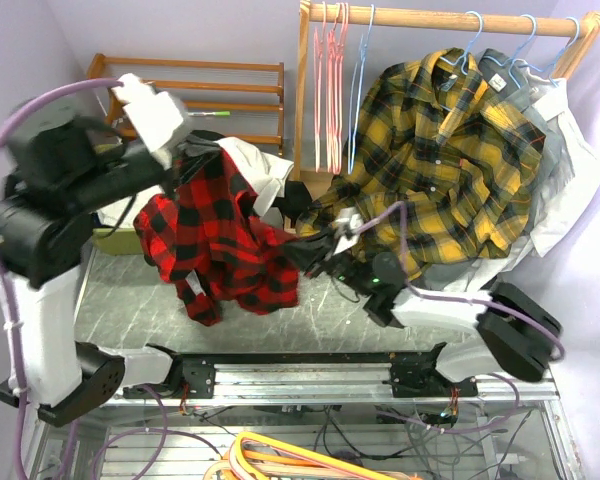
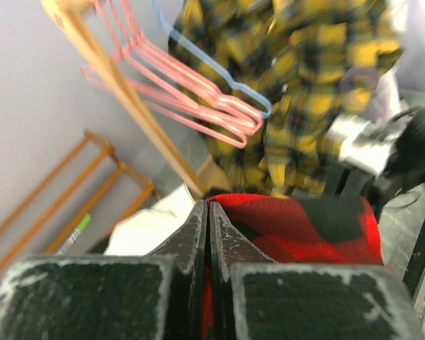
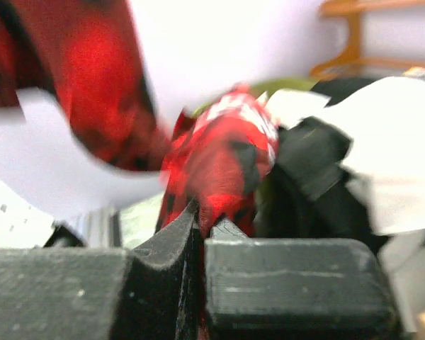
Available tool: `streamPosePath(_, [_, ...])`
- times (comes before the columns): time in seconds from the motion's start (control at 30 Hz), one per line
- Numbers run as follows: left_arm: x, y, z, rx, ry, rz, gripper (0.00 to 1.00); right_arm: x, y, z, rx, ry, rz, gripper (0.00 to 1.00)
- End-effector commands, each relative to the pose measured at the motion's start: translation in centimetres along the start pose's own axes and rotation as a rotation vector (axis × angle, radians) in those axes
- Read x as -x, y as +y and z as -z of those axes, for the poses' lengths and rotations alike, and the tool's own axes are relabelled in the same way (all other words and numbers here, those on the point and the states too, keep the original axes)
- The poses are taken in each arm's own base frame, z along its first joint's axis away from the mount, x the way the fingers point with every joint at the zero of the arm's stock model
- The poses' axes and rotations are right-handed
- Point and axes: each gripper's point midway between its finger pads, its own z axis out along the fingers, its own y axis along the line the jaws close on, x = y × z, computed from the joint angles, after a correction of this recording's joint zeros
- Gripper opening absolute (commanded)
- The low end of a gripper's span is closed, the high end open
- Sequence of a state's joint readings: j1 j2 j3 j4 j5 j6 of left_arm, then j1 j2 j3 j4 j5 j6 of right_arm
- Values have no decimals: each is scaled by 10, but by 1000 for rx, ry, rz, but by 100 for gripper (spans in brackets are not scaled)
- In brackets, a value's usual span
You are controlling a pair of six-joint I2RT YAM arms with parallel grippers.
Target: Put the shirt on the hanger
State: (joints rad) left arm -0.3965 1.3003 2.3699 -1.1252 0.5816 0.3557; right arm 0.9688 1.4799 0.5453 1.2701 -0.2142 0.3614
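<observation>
Left pincer [image 2: 207,209] clamped shut on shirt [image 1: 215,240]; right pincer [image 3: 200,216] pinching shirt fold too. Hanger [image 2: 264,106] hanging bare on rail [image 1: 460,18].

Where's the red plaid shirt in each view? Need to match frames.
Top external: red plaid shirt centre-left, draped between the two arms.
Left wrist: bottom centre, pinched in left gripper.
Right wrist: centre, pinched in right gripper.
Shared landmark: low wooden rack.

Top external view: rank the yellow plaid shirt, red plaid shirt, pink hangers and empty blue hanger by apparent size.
1. yellow plaid shirt, spread wide on the rack
2. red plaid shirt, bunched up, so smaller here
3. pink hangers and blue hanger: seen edge-on, about alike, not ranked
</observation>
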Motion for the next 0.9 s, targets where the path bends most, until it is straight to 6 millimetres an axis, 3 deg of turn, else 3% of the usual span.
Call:
streamPosePath(0.0, [-83,46,-62,130,177,87,7,51,-49,35,-258,-62,8,0])
streamPosePath(0.07, [-110,51,-83,131,208,136,7,54,-62,60,-323,-44,-1,0])
streamPosePath(0.13, [-129,68,-99,207,232,172,7,63,-74,82,-384,-25,-3,0])
streamPosePath(0.2, [-140,88,-104,310,251,193,7,79,-75,99,-400,3,28,0])
streamPosePath(0.23, [-135,95,-103,339,242,191,7,88,-72,105,-397,18,56,0])
streamPosePath(0.37, [-102,100,-95,358,175,184,7,148,-39,116,-344,19,199,0])
streamPosePath(0.53, [-45,95,-68,347,75,157,7,213,1,110,-263,46,299,0])
streamPosePath(0.63, [-3,81,-42,308,-8,116,7,250,32,99,-149,42,338,0])
streamPosePath(0.73, [34,54,-14,220,-91,32,7,280,53,88,-74,36,361,0])
streamPosePath(0.87, [59,27,15,147,-153,-45,7,302,68,73,-2,23,364,0])
